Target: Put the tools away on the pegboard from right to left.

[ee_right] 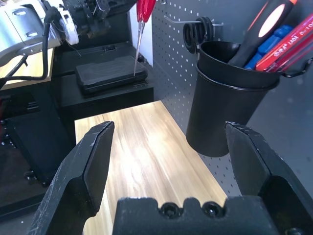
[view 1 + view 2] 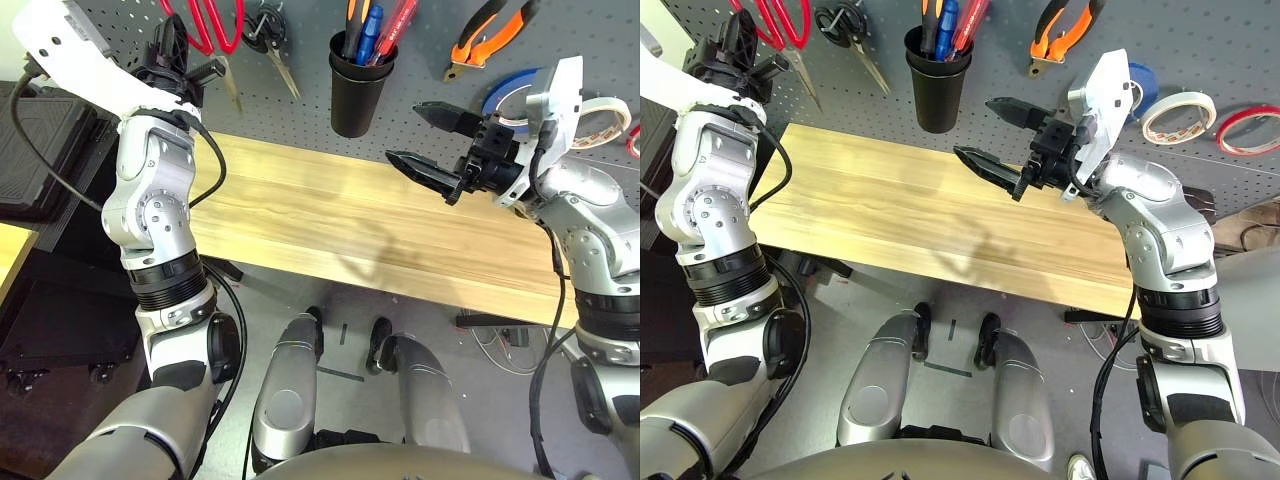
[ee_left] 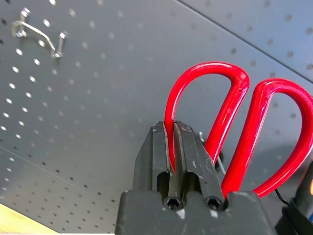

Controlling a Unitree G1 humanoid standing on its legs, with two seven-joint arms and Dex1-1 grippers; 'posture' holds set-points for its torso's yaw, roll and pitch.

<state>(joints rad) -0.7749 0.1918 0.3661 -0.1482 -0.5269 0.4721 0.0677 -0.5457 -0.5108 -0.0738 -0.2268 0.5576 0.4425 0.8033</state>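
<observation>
The red-handled scissors [image 3: 230, 117] hang blades down at the left end of the dark grey pegboard [image 2: 420, 40]. My left gripper [image 3: 173, 127] is shut on one of their handle loops, up against the board. Further right, the black cup [image 2: 358, 85] holds the black-and-orange screwdriver [image 1: 264, 24] among pens. The orange-and-black pliers [image 2: 490, 35] hang right of the cup. Further right sits the white tape roll [image 2: 600, 120]. My right gripper [image 2: 430, 140] hovers open and empty above the table, just in front of the cup and the rolls.
Black-handled scissors [image 2: 270, 30] hang between the red ones and the cup. A blue tape roll [image 2: 505, 95] and a red one [image 2: 1245, 130] flank the white roll. A bare metal hook [image 3: 39, 32] sticks out of the board. The wooden table [image 2: 300, 210] runs below.
</observation>
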